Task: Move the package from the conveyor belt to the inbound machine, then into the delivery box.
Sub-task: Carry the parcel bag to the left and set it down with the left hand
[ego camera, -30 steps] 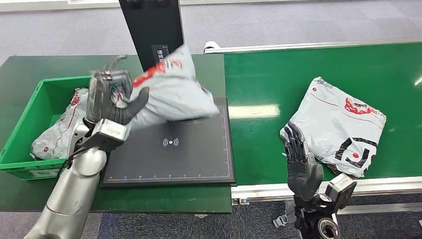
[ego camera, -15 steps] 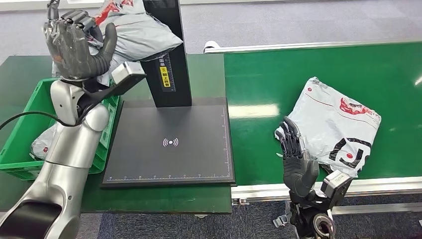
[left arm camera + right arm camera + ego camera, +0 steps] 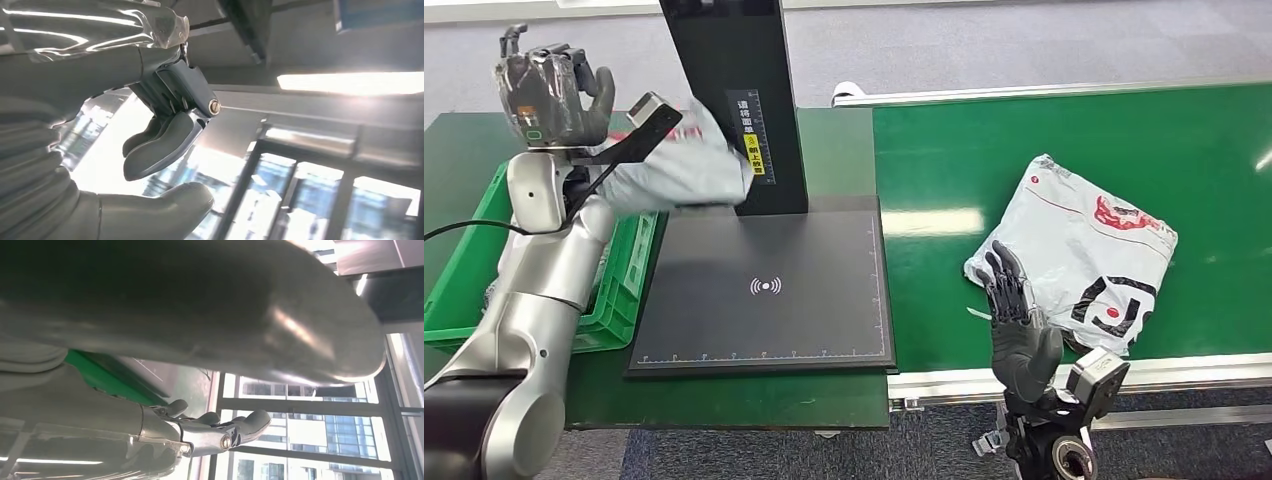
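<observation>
A grey mailer package [image 3: 682, 166] with red print hangs in the air beside the black post, over the right rim of the green delivery box [image 3: 459, 290]. My left hand [image 3: 550, 92] is raised above and left of it, apart from it. In the left wrist view the left hand [image 3: 165, 142] has its fingers and thumb apart with nothing between them. A second grey package [image 3: 1079, 255] lies on the green conveyor belt [image 3: 1044, 140]. My right hand [image 3: 1016, 318] stands upright at the belt's near edge, fingers spread, at that package's left corner and holding nothing.
The inbound machine's black scan plate [image 3: 764, 290] lies bare in the middle, with its tall black post [image 3: 734, 95] at the back. My left arm covers much of the box's inside. The belt's metal rail [image 3: 1184, 372] runs along the near side.
My left arm swung the package up off the scan plate and leftward over the box. The package has left the hand and dropped lower. The belt package drifted slightly left.
</observation>
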Tool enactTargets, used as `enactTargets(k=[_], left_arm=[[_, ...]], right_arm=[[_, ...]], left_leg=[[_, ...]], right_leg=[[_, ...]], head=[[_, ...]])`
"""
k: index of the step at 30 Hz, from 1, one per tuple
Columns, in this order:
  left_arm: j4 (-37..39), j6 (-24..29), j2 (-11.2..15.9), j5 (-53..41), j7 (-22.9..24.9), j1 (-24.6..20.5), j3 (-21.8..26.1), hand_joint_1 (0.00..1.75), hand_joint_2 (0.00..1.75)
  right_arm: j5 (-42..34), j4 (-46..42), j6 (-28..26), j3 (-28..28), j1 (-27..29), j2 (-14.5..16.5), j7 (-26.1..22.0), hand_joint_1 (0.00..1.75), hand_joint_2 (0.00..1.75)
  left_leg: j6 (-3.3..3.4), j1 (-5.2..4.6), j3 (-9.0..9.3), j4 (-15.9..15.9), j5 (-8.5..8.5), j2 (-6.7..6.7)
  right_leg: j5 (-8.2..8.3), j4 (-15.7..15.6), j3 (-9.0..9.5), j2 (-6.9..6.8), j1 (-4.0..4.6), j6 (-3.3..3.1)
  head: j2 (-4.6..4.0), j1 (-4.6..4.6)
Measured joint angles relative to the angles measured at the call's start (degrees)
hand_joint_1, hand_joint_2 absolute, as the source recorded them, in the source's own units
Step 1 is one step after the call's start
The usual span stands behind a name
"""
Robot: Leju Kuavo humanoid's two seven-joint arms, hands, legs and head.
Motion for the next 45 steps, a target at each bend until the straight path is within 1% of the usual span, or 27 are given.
enactTargets(k=[6, 12, 20, 21, 23, 24, 25, 28, 31, 35, 37, 40, 45], left_arm=[[7.07, 0.01, 2.92, -5.78, 3.4, -0.46, 1.84, 1.75, 1.75], [9.69, 0.01, 6.03, -6.13, 3.69, 1.05, 3.71, 1.75, 1.75], [11.12, 0.01, 7.49, -6.34, 3.74, 1.68, 4.4, 1.75, 1.75], [11.28, 0.01, 7.67, -6.29, 3.66, 1.71, 4.43, 1.63, 1.75], [11.62, -0.02, 7.92, -5.19, 2.48, 1.77, 4.7, 0.76, 1.75], [11.85, -0.29, 7.93, -3.81, 1.07, 1.79, 4.97, 0.32, 1.75], [12.08, -1.06, 7.86, -1.44, -1.27, 1.81, 5.39, 0.0, 1.75], [12.39, -5.69, 7.08, 7.73, -9.56, 2.05, 6.75, 0.0, 1.75], [12.2, -9.73, 6.17, 13.06, -13.68, 2.7, 7.31, 0.0, 1.75], [10.04, -17.59, 4.7, 20.47, -19.07, 4.19, 6.88, 0.0, 1.75], [8.15, -20.39, 3.85, 22.95, -20.43, 5.18, 5.69, 0.0, 1.75], [4.82, -22.98, 2.89, 26.16, -20.99, 6.49, 2.64, 0.0, 1.75], [0.48, -26.24, 2.25, 29.45, -21.55, 7.7, -2.44, 0.0, 1.75]], right_arm=[[-0.08, -0.23, -1.01, -0.11, 0.0, -0.02, 0.52, 0.0, 0.0], [-0.14, -0.5, -1.07, -0.24, 0.0, -0.25, 0.76, 0.0, 0.0], [-0.18, -0.5, -1.14, -0.25, -0.06, -0.38, 0.77, 0.0, 0.0], [-0.22, -0.5, -1.22, -0.25, -0.09, -0.4, 0.78, 0.0, 0.0], [-0.38, -0.5, -1.53, -0.25, -0.16, -0.48, 0.78, 0.0, 0.0], [-0.46, -0.5, -1.67, -0.26, -0.2, -0.51, 0.78, 0.0, 0.0], [-0.52, -0.5, -1.79, -0.27, -0.26, -0.55, 0.79, 0.0, 0.0], [-0.57, -0.5, -1.86, -0.31, -0.44, -0.57, 0.85, 0.0, 0.0], [-0.55, -0.5, -1.81, -0.36, -0.48, -0.57, 0.92, 0.0, 0.0], [-0.19, -0.68, -1.59, -0.67, -0.49, -0.57, 1.01, 0.0, 0.0], [-0.02, -0.83, -1.43, -0.9, -0.46, -0.58, 1.02, 0.0, 0.0], [0.13, -0.97, -1.36, -1.2, -0.25, -0.6, 0.9, 0.0, 0.0], [0.13, -1.5, -1.48, -1.43, 0.95, -0.72, 0.49, 0.0, 0.0]], left_leg=[[0.0, 0.0, -0.01, 0.0, 0.0, 0.0], [-0.01, 0.0, -0.02, -0.01, 0.0, 0.01], [0.0, 0.0, -0.03, -0.01, 0.0, 0.0], [0.0, 0.0, -0.02, -0.01, 0.0, 0.0], [0.0, 0.0, -0.02, 0.0, 0.0, -0.01], [0.0, 0.0, -0.02, 0.0, 0.0, -0.01], [0.0, 0.0, -0.02, 0.0, 0.0, -0.01], [0.0, 0.0, -0.02, 0.0, 0.0, -0.01], [0.0, 0.0, -0.02, 0.0, 0.0, 0.01], [0.0, -0.01, -0.01, 0.01, 0.0, -0.01], [0.0, -0.01, -0.02, 0.01, 0.0, -0.01], [0.0, -0.01, -0.02, 0.01, -0.01, 0.0], [-0.01, 0.0, -0.02, 0.01, -0.01, -0.01]], right_leg=[[0.0, 0.02, 0.0, 0.01, 0.0, 0.0], [-0.02, 0.02, -0.03, 0.02, 0.0, -0.01], [-0.01, 0.02, 0.0, 0.02, 0.0, -0.01], [-0.01, 0.02, -0.01, 0.02, 0.0, -0.01], [-0.01, 0.02, -0.01, 0.02, 0.0, -0.01], [-0.01, 0.01, -0.02, 0.02, 0.0, -0.01], [-0.01, 0.01, -0.03, 0.02, 0.0, -0.01], [-0.02, 0.01, -0.03, 0.02, 0.0, -0.01], [-0.01, 0.01, -0.04, 0.03, 0.0, -0.01], [-0.01, 0.0, -0.04, 0.01, -0.01, -0.01], [-0.01, 0.0, -0.04, 0.01, -0.01, -0.01], [-0.01, 0.0, -0.04, 0.02, -0.01, -0.01], [-0.01, 0.0, -0.05, 0.02, -0.01, -0.01]], head=[[-0.01, 0.01], [0.01, 0.0], [-0.01, 0.01], [0.0, 0.02], [0.01, 0.02], [0.01, 0.02], [0.0, 0.01], [-0.01, 0.01], [-0.01, 0.02], [-0.01, 0.02], [-0.01, 0.02], [0.0, 0.0], [-0.01, 0.0]])
